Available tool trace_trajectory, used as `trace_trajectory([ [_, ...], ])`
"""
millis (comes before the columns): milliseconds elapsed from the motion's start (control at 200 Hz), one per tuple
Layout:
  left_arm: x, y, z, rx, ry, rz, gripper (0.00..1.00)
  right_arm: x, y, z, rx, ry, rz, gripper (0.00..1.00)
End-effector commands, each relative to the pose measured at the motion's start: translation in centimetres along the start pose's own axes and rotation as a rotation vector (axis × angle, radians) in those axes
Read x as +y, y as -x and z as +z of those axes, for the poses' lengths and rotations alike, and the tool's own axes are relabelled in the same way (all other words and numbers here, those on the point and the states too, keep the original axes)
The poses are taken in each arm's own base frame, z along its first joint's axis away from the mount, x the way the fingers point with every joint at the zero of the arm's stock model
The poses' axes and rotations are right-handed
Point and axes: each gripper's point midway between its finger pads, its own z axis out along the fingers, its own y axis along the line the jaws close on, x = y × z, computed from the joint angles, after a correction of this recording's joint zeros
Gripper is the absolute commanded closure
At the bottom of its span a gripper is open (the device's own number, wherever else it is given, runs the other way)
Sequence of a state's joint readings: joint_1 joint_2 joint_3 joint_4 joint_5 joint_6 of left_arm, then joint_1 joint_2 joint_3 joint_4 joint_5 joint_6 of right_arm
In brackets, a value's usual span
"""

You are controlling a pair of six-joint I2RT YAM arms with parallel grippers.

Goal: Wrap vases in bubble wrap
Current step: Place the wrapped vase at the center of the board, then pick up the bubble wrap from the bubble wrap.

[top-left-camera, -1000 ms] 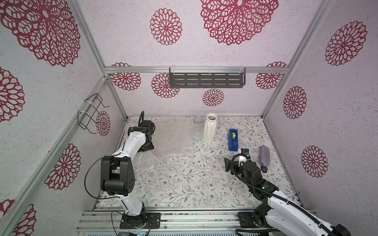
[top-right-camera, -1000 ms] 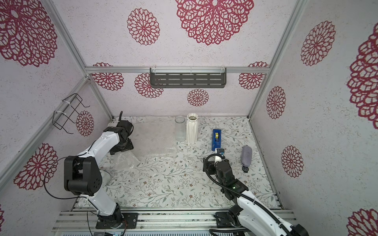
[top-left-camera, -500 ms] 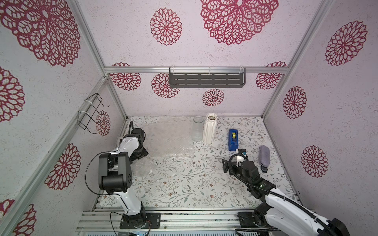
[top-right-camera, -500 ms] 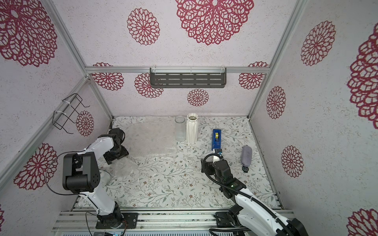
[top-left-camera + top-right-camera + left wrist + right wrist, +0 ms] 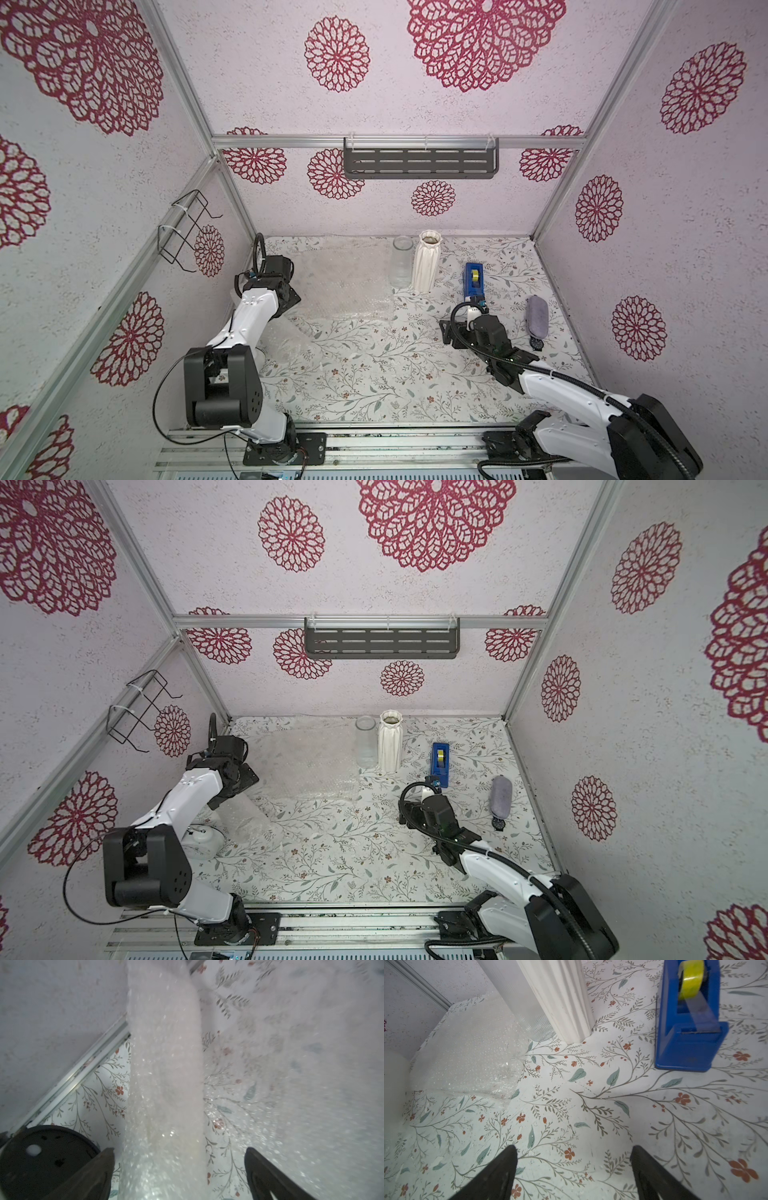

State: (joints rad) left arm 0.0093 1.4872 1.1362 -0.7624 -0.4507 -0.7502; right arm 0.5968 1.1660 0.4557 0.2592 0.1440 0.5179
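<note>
A floral table (image 5: 374, 374) is walled on three sides. Its front and middle lie bare, leaving free room between the two arms. Near the back edge stand a clear glass vase (image 5: 401, 266) and a white ribbed vase (image 5: 427, 266), side by side. A flat bubble wrap sheet (image 5: 345, 282) spreads just beside them. A blue tape dispenser (image 5: 473, 279) sits near the right gripper (image 5: 574, 1147), whose jaws hang released over bare table. By the left wall lies a bubble-wrapped bundle (image 5: 245, 816). Only the left wrist view shows the left gripper (image 5: 179, 1149) spread wide, the bundle lying between its fingers (image 5: 261, 1167), ungrasped.
</note>
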Motion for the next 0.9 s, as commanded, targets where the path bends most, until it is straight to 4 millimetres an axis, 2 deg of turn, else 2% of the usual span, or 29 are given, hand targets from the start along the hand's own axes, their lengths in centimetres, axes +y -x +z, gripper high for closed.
trace_trajectory([
  [0,-0.9,0.8,-2.3,-0.094,-0.038,-0.011,0.00,3.5,2.5,1.1,-0.053,0.083,0.069,0.16],
  [100,-4.2,-0.3,-4.4,-0.127,-0.199,0.027,0.00,6.2,2.8,3.3,-0.033,0.115,0.084,0.20],
  [195,-6.8,-2.1,-5.4,-0.105,-0.342,0.059,0.00,8.5,2.6,6.0,0.005,0.147,0.112,0.25],
  [380,-9.9,-5.5,-6.5,-0.098,-0.530,0.149,0.00,11.5,1.9,11.7,0.080,0.189,0.180,0.34],
  [515,-10.7,-7.2,-7.2,-0.113,-0.611,0.195,0.00,13.5,1.1,15.0,0.127,0.209,0.201,0.42],
  [706,-10.9,-9.1,-6.9,-0.104,-0.683,0.190,0.01,15.6,0.8,17.1,0.149,0.195,0.161,0.47],
  [896,-10.9,-10.2,-6.3,-0.089,-0.702,0.198,0.01,15.3,-0.3,18.9,0.187,0.135,0.153,0.49],
])
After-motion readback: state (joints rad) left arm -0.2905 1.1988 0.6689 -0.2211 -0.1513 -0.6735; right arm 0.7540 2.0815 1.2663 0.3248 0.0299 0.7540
